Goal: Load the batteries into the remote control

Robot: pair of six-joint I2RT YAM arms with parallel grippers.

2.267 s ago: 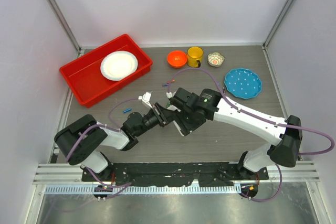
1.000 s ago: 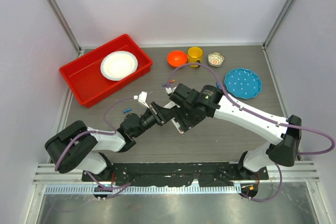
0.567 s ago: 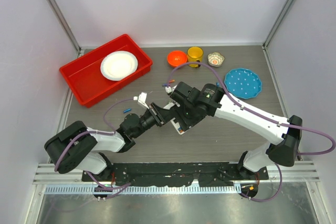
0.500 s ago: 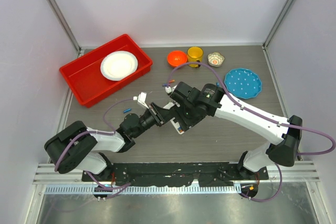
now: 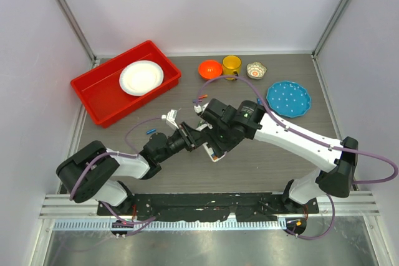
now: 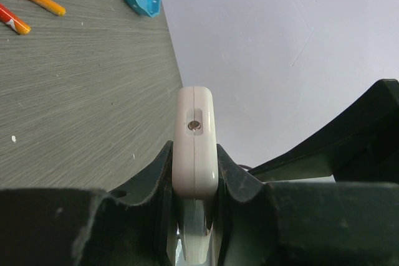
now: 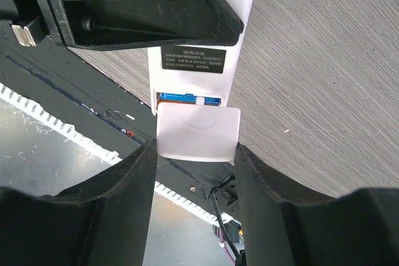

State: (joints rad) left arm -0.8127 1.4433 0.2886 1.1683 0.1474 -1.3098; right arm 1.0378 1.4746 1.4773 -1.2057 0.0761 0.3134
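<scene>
what moved: the left arm has shuffled its shoulder end around over the last second. The two hands have stayed locked together mid-table, and neither grip has budged.
new since two seconds back: the remote's lower end now pokes out below the right hand in the overhead view.
left gripper (image 6: pixel 195 169): clamped hard on the remote control (image 6: pixel 195 141), whose end sticks out past the fingertips.
right gripper (image 7: pixel 195 149): jaws partway apart but pinching the white cover (image 7: pixel 198 130) between them.
cover: its far edge is right at the mouth of the battery bay, just ahead of the right jaws.
bay: still open, with a blue battery (image 7: pixel 187 98) sitting inside. Can't tell if a second one is in there.
spares: an orange battery (image 6: pixel 42 0) lies on the table (image 6: pixel 81 110), well beyond the left jaws.
what it means: my guess is the loading is basically done and this is lid-closing time, with the shuffle being lining-up.
watch out: if the cover goes in crooked, it'll probably jam.
</scene>
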